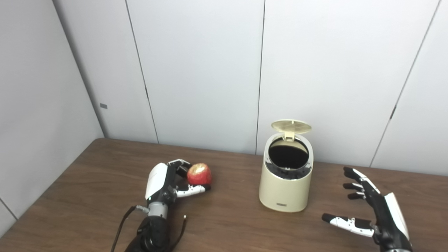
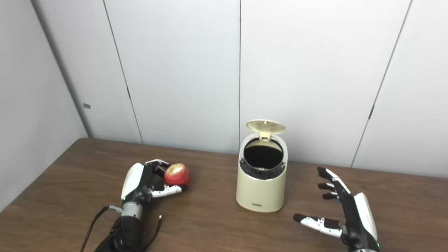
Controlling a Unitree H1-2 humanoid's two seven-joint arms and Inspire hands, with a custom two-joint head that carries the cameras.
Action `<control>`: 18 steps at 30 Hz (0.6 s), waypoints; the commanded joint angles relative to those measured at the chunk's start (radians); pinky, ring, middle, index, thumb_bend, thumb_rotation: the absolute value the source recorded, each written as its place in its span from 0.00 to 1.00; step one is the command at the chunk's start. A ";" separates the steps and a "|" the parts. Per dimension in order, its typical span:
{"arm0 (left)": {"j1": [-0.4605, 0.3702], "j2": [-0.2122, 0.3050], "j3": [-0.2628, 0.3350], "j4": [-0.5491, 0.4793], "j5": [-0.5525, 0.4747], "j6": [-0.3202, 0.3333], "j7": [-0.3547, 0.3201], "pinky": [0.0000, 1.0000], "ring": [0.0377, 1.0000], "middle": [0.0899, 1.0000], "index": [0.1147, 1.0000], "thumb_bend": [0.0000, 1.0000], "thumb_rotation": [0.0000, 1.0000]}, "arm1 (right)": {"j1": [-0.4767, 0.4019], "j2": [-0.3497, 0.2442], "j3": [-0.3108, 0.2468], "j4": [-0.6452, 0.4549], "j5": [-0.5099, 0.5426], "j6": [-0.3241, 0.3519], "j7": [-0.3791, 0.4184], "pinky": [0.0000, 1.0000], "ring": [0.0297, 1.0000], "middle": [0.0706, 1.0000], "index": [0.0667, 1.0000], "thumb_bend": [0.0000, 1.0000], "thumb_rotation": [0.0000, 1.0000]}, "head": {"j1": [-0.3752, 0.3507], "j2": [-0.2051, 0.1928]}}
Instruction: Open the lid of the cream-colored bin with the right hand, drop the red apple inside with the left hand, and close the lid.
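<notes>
A cream-colored bin (image 1: pixel 286 182) is seen standing upright on the brown wooden table (image 1: pixel 87 196), a little right of the frame's centre. Its lid (image 1: pixel 291 126) is raised and held tipped back on the hinge at the rear rim, so that the dark interior is exposed.

In the lower left of the frame, the left hand (image 1: pixel 164 183) is closed around a red apple (image 1: pixel 199 174). The apple is pinched between the fingers (image 1: pixel 180 163) curled over its far side and the thumb laid beneath it. Whether the apple is lifted or rests on the table cannot be told. It is kept well apart from the bin, to the left of it. A dark cable is seen running along the left forearm.

In the lower right of the frame, the right hand (image 1: pixel 372 208) is held empty, with its fingers spread and pointed toward the upper left and the thumb stretched out leftward. It is positioned near the bin's right side but is not touching it.

Pale wall panels are seen behind the table.
</notes>
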 commanded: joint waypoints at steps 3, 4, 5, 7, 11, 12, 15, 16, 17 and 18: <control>0.019 -0.016 -0.007 -0.105 0.019 -0.030 0.027 0.84 0.57 0.43 0.43 0.52 0.00 | -0.026 0.010 -0.005 -0.023 0.006 -0.019 -0.013 0.64 0.74 0.83 0.82 0.75 0.18 | -0.011 0.001; 0.022 -0.020 -0.007 -0.137 0.024 -0.027 0.027 0.84 0.57 0.43 0.43 0.52 0.00 | -0.026 0.011 -0.005 -0.021 0.004 -0.019 -0.014 0.64 0.73 0.83 0.82 0.75 0.17 | -0.016 0.000; 0.023 -0.023 -0.007 -0.164 0.028 -0.026 0.027 0.82 0.56 0.42 0.43 0.53 0.00 | -0.026 0.012 -0.004 -0.019 0.002 -0.020 -0.015 0.64 0.73 0.83 0.82 0.75 0.18 | -0.018 -0.001; 0.024 -0.032 -0.005 -0.227 0.035 -0.023 0.022 0.79 0.54 0.42 0.43 0.53 0.00 | -0.027 0.015 -0.003 -0.018 -0.005 -0.020 -0.019 0.64 0.73 0.83 0.81 0.76 0.19 | -0.027 -0.001; 0.009 -0.050 -0.004 -0.324 0.059 -0.012 0.009 0.72 0.51 0.41 0.44 0.52 0.00 | -0.026 0.021 -0.002 -0.015 -0.020 -0.019 -0.026 0.63 0.72 0.82 0.81 0.75 0.18 | -0.041 -0.003; 0.004 -0.054 -0.005 -0.348 0.066 -0.004 0.003 0.74 0.50 0.41 0.44 0.52 0.00 | -0.026 0.023 -0.001 -0.014 -0.023 -0.019 -0.028 0.63 0.72 0.82 0.81 0.76 0.19 | -0.044 -0.004; -0.016 -0.065 -0.011 -0.409 0.071 0.009 -0.022 0.85 0.50 0.41 0.44 0.52 0.00 | -0.026 0.028 0.000 -0.011 -0.031 -0.015 -0.032 0.63 0.73 0.82 0.81 0.76 0.21 | -0.056 -0.006; -0.025 -0.070 -0.017 -0.433 0.080 0.021 -0.033 0.86 0.50 0.41 0.44 0.53 0.00 | -0.026 0.030 0.000 -0.010 -0.032 -0.014 -0.033 0.64 0.73 0.82 0.81 0.76 0.21 | -0.063 -0.008; -0.032 -0.074 -0.021 -0.452 0.088 0.032 -0.043 0.86 0.51 0.42 0.43 0.53 0.00 | -0.027 0.032 0.001 -0.008 -0.034 -0.013 -0.035 0.64 0.73 0.82 0.81 0.76 0.20 | -0.068 -0.008; -0.039 -0.079 -0.024 -0.469 0.095 0.041 -0.053 0.83 0.51 0.42 0.43 0.53 0.00 | -0.027 0.035 0.001 -0.006 -0.033 -0.012 -0.035 0.65 0.73 0.82 0.81 0.76 0.20 | -0.071 -0.008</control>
